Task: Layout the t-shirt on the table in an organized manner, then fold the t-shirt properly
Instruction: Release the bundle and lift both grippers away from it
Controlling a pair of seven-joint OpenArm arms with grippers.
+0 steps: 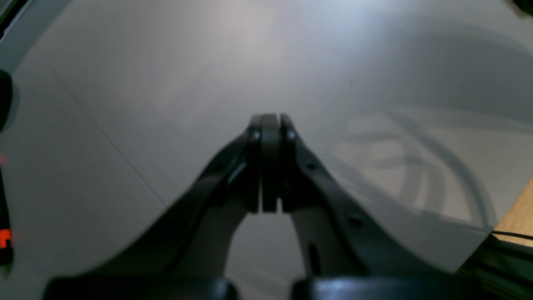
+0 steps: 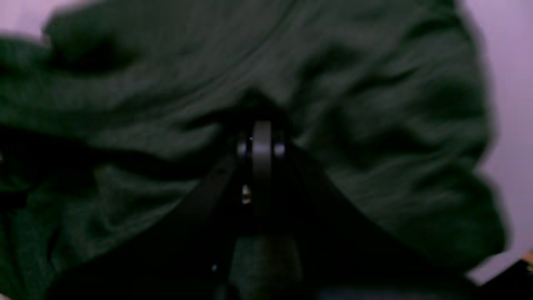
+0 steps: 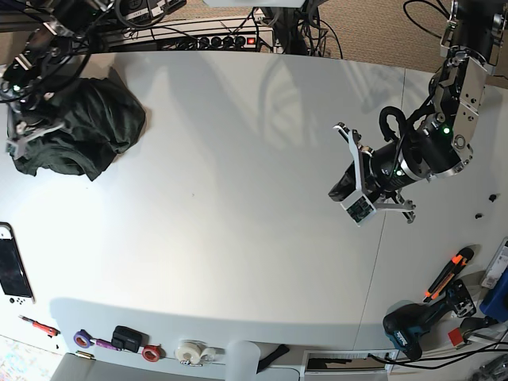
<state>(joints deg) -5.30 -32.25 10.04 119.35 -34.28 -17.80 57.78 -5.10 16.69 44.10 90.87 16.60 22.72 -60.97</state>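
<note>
The dark olive-green t-shirt (image 3: pixel 83 127) lies crumpled in a heap at the far left corner of the white table (image 3: pixel 222 198). In the right wrist view the t-shirt (image 2: pixel 374 125) fills the frame. My right gripper (image 2: pixel 261 127) is shut with its tips above the fabric. My left gripper (image 1: pixel 270 121) is shut and empty above bare table. In the base view it (image 3: pixel 342 189) hovers at the right of the table, far from the t-shirt.
The table's thin seam (image 3: pixel 379 254) runs just under the left arm. A handheld game console (image 3: pixel 12 266) lies at the left edge. Tape rolls (image 3: pixel 190 352) and small tools line the front edge. A drill (image 3: pixel 413 327) and an orange-handled tool (image 3: pixel 448 274) lie at the front right.
</note>
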